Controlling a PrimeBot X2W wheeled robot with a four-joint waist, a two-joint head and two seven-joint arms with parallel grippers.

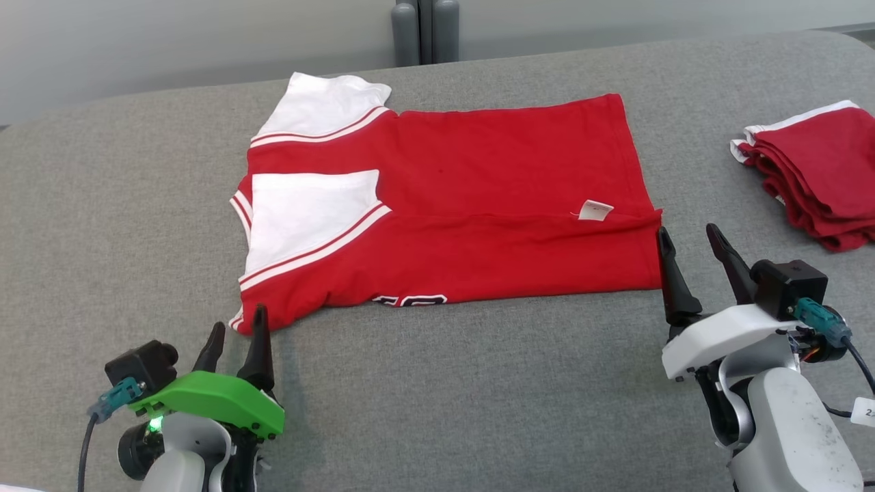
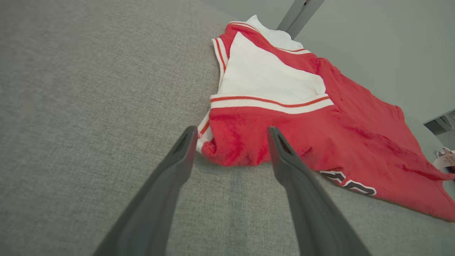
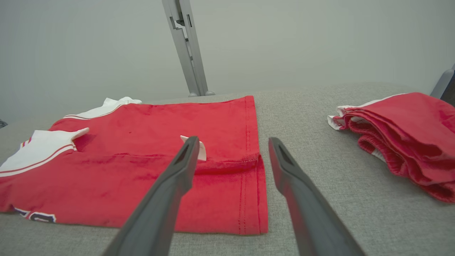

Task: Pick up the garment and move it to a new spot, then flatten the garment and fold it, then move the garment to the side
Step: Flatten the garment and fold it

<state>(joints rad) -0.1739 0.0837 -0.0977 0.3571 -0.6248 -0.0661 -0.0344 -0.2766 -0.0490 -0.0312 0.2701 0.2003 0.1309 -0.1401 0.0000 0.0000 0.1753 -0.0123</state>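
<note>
The grey table (image 1: 437,396) holds the red and white garment (image 1: 478,225) in its middle, flat, its near side folded over. The left gripper (image 1: 238,320) sits by the sleeve corner and the right gripper (image 1: 687,231) by the hem corner, both spread wide and empty, probably ready for the next fold.
</note>
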